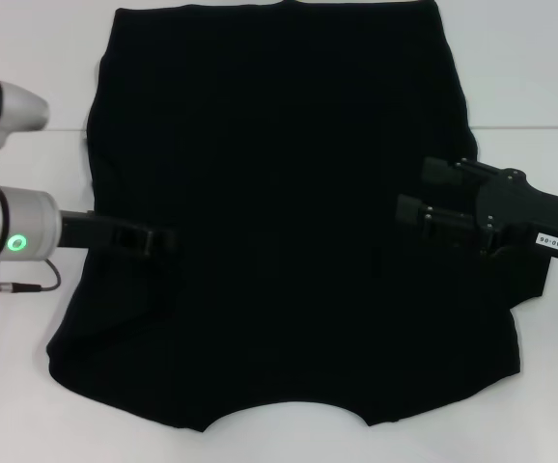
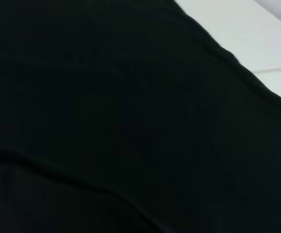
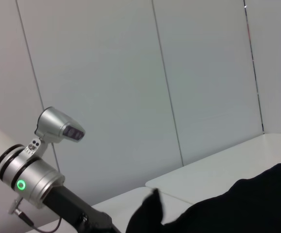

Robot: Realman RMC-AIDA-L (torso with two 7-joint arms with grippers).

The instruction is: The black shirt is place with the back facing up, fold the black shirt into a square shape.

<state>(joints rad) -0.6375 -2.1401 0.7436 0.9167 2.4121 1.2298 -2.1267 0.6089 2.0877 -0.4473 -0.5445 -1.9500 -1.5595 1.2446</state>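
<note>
I see the black shirt (image 1: 279,222) spread flat across the white table (image 1: 28,386), filling mid-frame; my left gripper (image 1: 153,238) and right gripper (image 1: 416,214) sit at its side edges, the left's jaw state indiscernible, the right open

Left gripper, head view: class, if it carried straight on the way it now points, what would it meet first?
The left gripper points inward across the large plain black fabric shirt, towards the right gripper opposite. It would probably slide over, or push into, more shirt cloth first; its height above the cloth is unclear.
</note>
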